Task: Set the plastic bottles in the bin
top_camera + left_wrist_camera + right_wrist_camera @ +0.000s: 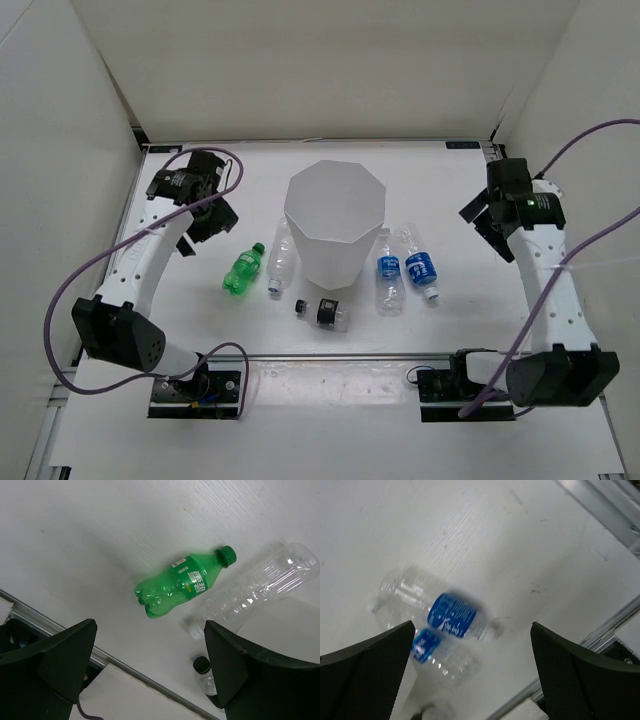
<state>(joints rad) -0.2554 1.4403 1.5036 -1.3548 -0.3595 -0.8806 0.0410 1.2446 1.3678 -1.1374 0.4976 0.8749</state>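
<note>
Left end effector (150, 630) is spread to its full width with nothing between the fingers, and it hangs above the green bottle (182, 582), which lies on its side on the counter (430, 180) to the left of the bin (330, 262). Right end effector (472, 625) is just as wide open and just as empty. It looks down on the inner blue-labelled bottle (389, 275) and the outer blue-labelled bottle (421, 266), which lie flat side by side to the right of the bin. From my seat I count all five out on the counter. Next to the green one lies the plain clear bottle (281, 258), close against the bin's left wall, though I cannot tell whether it touches. The black-capped bottle (325, 312) lies on its side just in front of the bin, nearest the arm bases. The bin stands upright in the middle of the counter, and what I can see of its inside from the overhead camera is plain white, with no bottle showing. So I judge the task has not started in any way that counts: nothing is in the bin, nothing is gripped, and five pick-ups and five drops are left. As I read it, the work splits well between the arms, the left with three bottles on or near its side and the right with the blue pair, and the green bottle looks the likeliest first grab for the left
</note>
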